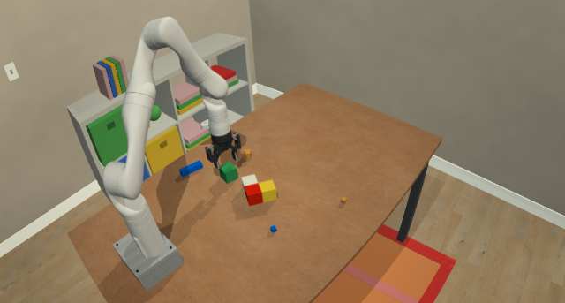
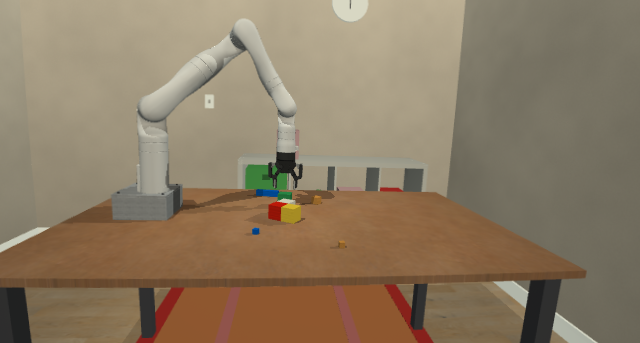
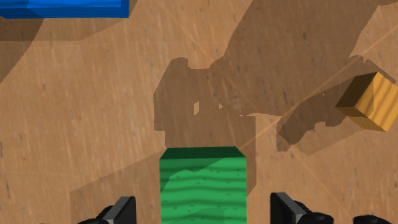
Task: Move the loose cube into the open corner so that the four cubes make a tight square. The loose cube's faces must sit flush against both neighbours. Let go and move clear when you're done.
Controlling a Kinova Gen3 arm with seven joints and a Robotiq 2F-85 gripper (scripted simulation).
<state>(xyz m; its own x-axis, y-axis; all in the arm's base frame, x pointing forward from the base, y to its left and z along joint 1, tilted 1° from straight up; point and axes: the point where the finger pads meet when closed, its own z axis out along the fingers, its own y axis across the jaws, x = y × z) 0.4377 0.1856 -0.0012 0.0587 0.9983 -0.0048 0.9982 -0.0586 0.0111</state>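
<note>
The end effector (image 1: pixel 223 155) hangs wide open and empty above the green cube (image 1: pixel 229 171), which sits loose on the tabletop (image 1: pixel 335 131), left of the white cube (image 1: pixel 249 179), red cube (image 1: pixel 253 193) and yellow cube (image 1: pixel 267 190), apart from all 3.

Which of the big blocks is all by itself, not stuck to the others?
The green cube. It sits alone under the open gripper, while the white, red and yellow cubes touch in an L.
</note>
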